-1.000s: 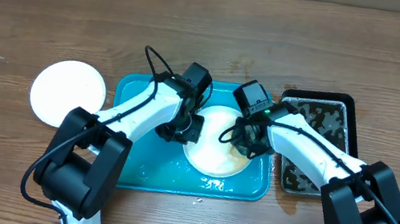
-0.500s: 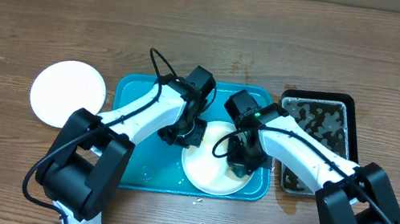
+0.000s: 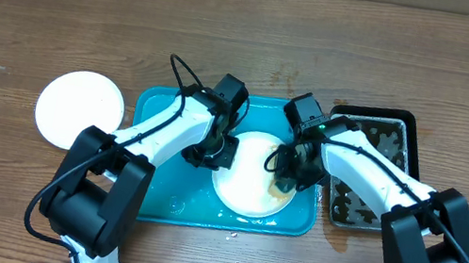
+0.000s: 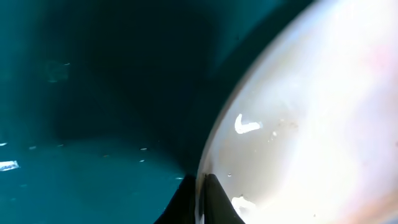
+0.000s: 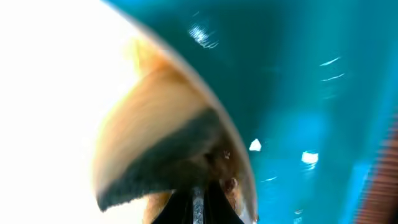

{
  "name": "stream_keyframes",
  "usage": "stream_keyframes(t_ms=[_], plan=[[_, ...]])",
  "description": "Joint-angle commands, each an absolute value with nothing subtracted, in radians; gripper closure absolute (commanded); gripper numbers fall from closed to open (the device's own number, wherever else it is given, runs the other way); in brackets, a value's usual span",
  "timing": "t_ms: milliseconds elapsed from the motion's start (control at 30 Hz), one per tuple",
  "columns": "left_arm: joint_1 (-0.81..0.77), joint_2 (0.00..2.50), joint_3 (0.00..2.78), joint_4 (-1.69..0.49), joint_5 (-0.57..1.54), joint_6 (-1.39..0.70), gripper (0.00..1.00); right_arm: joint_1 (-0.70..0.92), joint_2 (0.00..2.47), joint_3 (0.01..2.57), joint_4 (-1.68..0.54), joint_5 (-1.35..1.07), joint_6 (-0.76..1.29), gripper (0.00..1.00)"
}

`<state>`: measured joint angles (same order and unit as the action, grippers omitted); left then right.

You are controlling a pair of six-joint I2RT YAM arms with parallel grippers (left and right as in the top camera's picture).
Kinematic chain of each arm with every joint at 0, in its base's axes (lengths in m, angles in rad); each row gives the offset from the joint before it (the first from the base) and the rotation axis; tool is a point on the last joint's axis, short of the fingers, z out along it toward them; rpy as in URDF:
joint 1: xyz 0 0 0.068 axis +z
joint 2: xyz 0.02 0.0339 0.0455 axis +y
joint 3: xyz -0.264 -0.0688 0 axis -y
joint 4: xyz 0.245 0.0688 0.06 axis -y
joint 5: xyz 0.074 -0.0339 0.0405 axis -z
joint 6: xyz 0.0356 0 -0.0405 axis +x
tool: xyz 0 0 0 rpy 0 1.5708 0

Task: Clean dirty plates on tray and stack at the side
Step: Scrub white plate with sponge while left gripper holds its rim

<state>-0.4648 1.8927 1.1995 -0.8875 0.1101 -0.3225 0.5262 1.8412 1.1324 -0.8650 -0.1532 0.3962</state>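
The main risk is the plate (image 3: pixel 244 179) skidding or tipping. It lies flat on the wet turquoise tray (image 3: pixel 156 142), sitting between the 2 claws. The left claw (image 3: pixel 214 154) is pinched closed on the rim, so the plate spreads away from its tips toward the other arm. The right claw (image 3: pixel 290 172) is closed tight on what looks like a tan-and-grey sponge (image 5: pixel 155 143), pressed onto the rim on the opposite side, with tray floor just beyond its tips. That rim pinch is thin, and the plate looks wet, so a hard wipe pushing away from the left claw could pull the rim out of the fingers. The plate would then slide across the tray film. Scrubbing this near the edge could also lever the plate up against the pinch, or run the sponge off the rim onto the tray. In that case the brownish smear beside the right claw would stay uncleaned. The black tray (image 3: pixel 414 152) of murky water stands just outboard of the right claw, so a wide return stroke could clip it and slop water onto the table (image 3: pixel 250 39). 1 clean-looking white plate (image 3: pixel 79 108) sits well outboard of the left claw. I cannot tell whether another plate lies under the held 1.
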Motion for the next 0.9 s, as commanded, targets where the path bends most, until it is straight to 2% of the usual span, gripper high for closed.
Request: stream_keyframes(t_ms=[0, 67, 200, 367, 433, 533, 633, 733, 867], plan=[[-0.479, 1.903, 1.190, -0.886, 0.094, -0.315, 0.96, 0.596, 1.876, 1.106, -0.907, -0.197, 0.259, 0.96], [-0.479, 1.903, 1.190, -0.886, 0.094, -0.315, 0.96, 0.606, 1.876, 1.106, -0.954, -0.033, 0.341, 0.96], [-0.479, 1.903, 1.190, -0.886, 0.094, -0.315, 0.96, 0.586, 1.876, 1.106, -1.009, 0.271, 0.633, 0.96], [-0.479, 1.903, 1.190, -0.891, 0.094, -0.315, 0.96, 0.547, 1.876, 1.106, -0.933, 0.272, 0.783, 0.96], [-0.479, 1.903, 1.190, -0.890, 0.094, -0.315, 0.96, 0.546, 1.876, 1.106, -0.848, 0.138, 0.721, 0.96], [-0.479, 1.903, 1.190, -0.890, 0.094, -0.315, 0.96, 0.566, 1.876, 1.106, -0.743, -0.209, 0.422, 0.96], [-0.479, 1.903, 1.190, -0.890, 0.094, -0.315, 0.96, 0.598, 1.876, 1.106, -0.767, -0.278, 0.335, 0.96], [-0.479, 1.903, 1.190, -0.890, 0.094, -0.315, 0.96, 0.612, 1.876, 1.106, -0.842, -0.087, 0.414, 0.96], [-0.479, 1.903, 1.190, -0.891, 0.094, -0.315, 0.96, 0.584, 1.876, 1.107, -0.991, 0.273, 0.812, 0.96]])
